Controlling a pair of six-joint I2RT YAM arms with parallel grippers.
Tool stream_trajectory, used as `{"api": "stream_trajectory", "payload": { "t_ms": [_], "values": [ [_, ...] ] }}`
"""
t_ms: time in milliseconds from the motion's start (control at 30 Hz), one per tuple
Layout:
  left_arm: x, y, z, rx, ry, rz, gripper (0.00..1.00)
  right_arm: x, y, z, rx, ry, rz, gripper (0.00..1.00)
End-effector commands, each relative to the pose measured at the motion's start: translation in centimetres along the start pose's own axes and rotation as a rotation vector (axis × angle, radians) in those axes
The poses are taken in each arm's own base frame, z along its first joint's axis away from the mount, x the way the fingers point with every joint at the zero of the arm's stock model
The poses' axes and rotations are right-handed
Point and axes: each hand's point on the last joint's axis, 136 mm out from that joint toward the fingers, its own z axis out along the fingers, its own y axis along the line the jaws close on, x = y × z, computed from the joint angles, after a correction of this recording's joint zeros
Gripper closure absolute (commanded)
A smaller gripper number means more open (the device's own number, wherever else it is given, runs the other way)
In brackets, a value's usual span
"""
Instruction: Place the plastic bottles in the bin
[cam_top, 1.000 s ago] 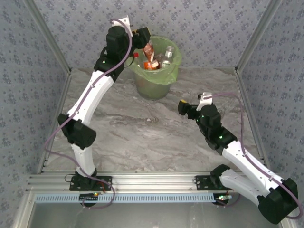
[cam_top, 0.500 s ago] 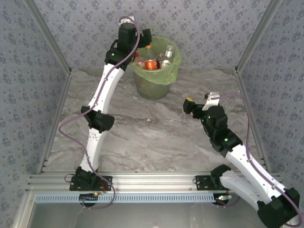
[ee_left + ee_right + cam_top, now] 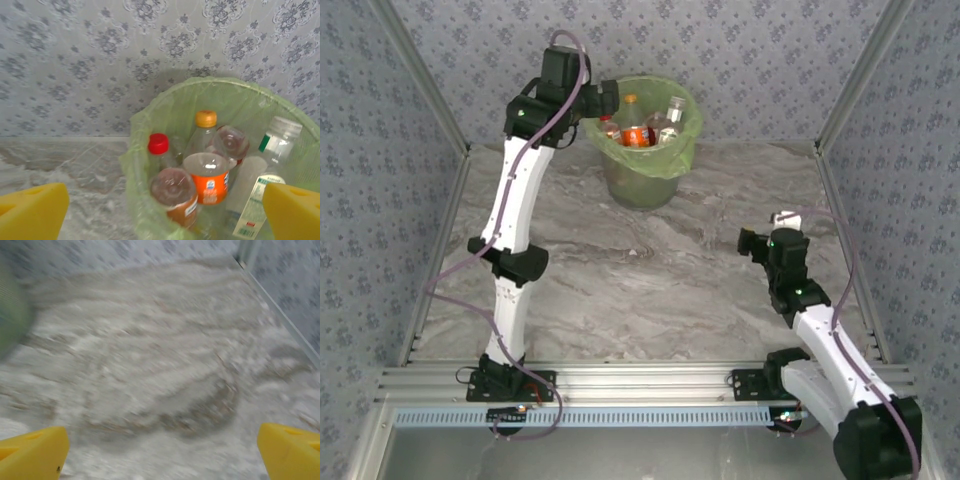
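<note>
Crowding the one bin (image 3: 225, 82) are at least six plastic bottles (image 3: 206, 176).

Bright even light, soft shadows, right wrist view motion-blurred — left wrist sharp

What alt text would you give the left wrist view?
A pale green, bag-lined bin holds several clear plastic bottles with red, orange and white caps. The open left tool has yellow fingertips at the bottom corners.
</note>
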Motion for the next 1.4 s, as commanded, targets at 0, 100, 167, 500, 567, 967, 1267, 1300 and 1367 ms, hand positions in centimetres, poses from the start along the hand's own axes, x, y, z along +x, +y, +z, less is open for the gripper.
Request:
{"api": "stream_trajectory", "payload": {
  "t_ms": [0,100,167,500,567,967,1267,1300,1367],
  "values": [
    [-2.3,2.1,-4.9,-0.063,-0.064,0.092,0.01,2.2,-1.4,0.9,-0.003,0.030,0.019,0.01],
    [-4.7,2.7,-7.2,0.007,-0.157,0.048,0.01,3.3,-2.4,0.9,0.001,0.049,0.059,0.01],
    [-5.0,2.8,-9.1,0.067,-0.260,0.067,0.01,3.7,-2.4,1.1,-0.026,0.028,0.061,0.01],
    [8.3,13.9,-13.2,-0.284,-0.373,0.063,0.01,1.4,-1.4,2.5,-0.089,-0.103,-0.012,0.01],
    [12.9,15.7,-11.1,-0.312,-0.329,0.011,0.01,1.7,-1.1,3.4,-0.096,-0.085,-0.028,0.01],
    [31.2,24.4,-1.2,-0.403,-0.090,-0.020,0.01,1.4,2.0,7.9,-0.196,-0.106,-0.163,0.01],
    [32.4,23.5,2.0,-0.219,-0.164,0.064,0.01,3.2,2.0,9.9,-0.190,-0.133,-0.164,0.01],
    [33.0,23.4,2.1,-0.213,-0.160,0.066,0.01,3.2,1.2,10.3,-0.146,-0.102,-0.140,0.01],
    [33.4,24.6,2.9,-0.272,-0.101,0.040,0.01,2.9,0.0,11.1,-0.100,-0.069,-0.095,0.01]
  ]
}}
